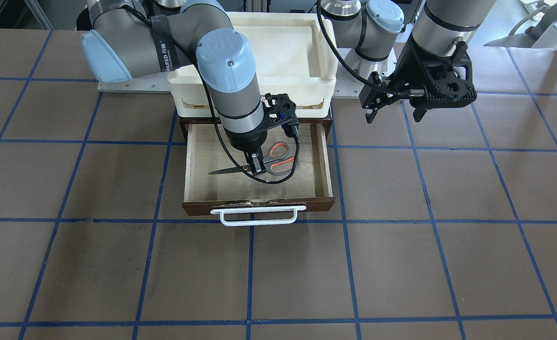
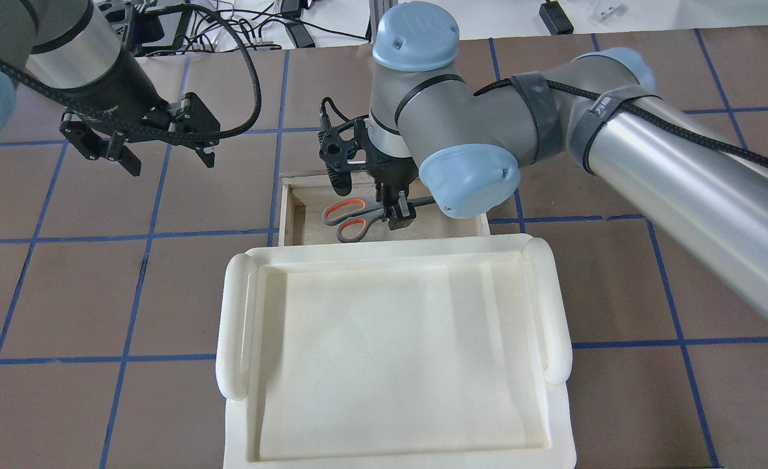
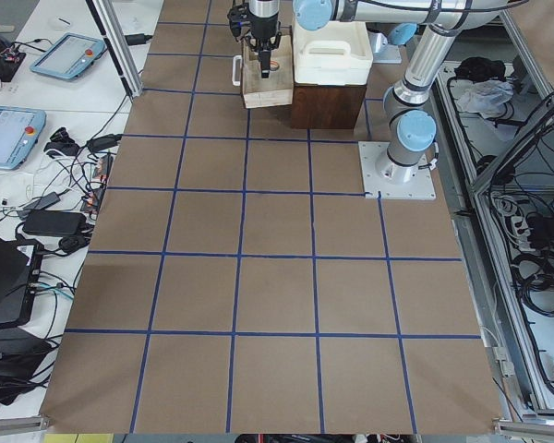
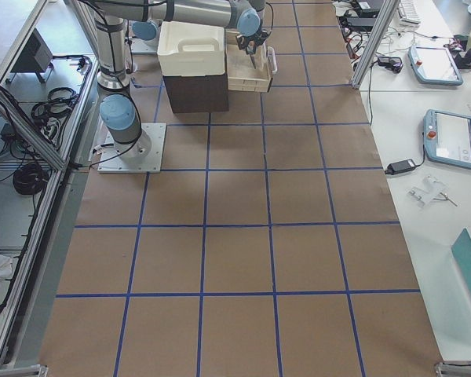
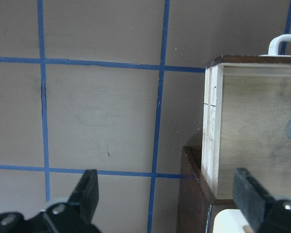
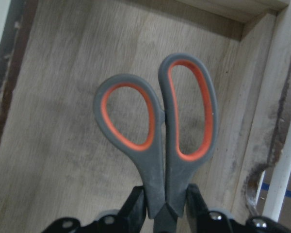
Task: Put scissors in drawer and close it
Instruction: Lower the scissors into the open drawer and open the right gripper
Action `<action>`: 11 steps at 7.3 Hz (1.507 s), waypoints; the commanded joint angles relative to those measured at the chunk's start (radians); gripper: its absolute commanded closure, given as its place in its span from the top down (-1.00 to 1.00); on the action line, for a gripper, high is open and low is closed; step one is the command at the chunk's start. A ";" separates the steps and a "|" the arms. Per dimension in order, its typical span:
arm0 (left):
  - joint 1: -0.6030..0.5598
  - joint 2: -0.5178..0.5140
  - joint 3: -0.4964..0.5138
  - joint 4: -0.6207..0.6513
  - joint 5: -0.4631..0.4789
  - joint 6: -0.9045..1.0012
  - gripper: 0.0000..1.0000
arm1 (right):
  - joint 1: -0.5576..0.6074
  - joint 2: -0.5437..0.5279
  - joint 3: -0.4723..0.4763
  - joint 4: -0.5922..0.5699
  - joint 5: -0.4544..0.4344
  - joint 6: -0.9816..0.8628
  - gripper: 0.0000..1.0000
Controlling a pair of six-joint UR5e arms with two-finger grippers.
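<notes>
R gripper (image 1: 258,166) is clamped on the scissors (image 1: 274,160) right by the pivot, at the base of the handles. On the wrist cam I see both fingers (image 6: 136,206) pressed against the grey grips. Scissors are inside the open drawer (image 1: 328,163), approx level, blades pointing to the robot's right, loops to its left. Can't tell if they touch the plywood floor. Drawer is pulled out from under the white tray (image 1: 326,56), its white bar handle (image 1: 258,216) on the side away from the robot. L gripper (image 1: 395,114) hangs off to the side over the table (image 1: 117,264), jaws spread wide, empty.
</notes>
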 commanded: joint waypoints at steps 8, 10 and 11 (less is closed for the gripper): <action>0.002 -0.005 0.000 0.000 0.001 -0.001 1.00 | 0.018 0.015 0.001 0.002 -0.012 0.134 0.58; 0.003 -0.005 0.000 0.000 0.003 -0.001 1.00 | 0.018 0.017 -0.001 0.022 -0.012 0.174 1.00; 0.003 -0.005 0.000 0.000 0.004 0.001 1.00 | 0.018 0.014 -0.002 0.022 -0.012 0.176 1.00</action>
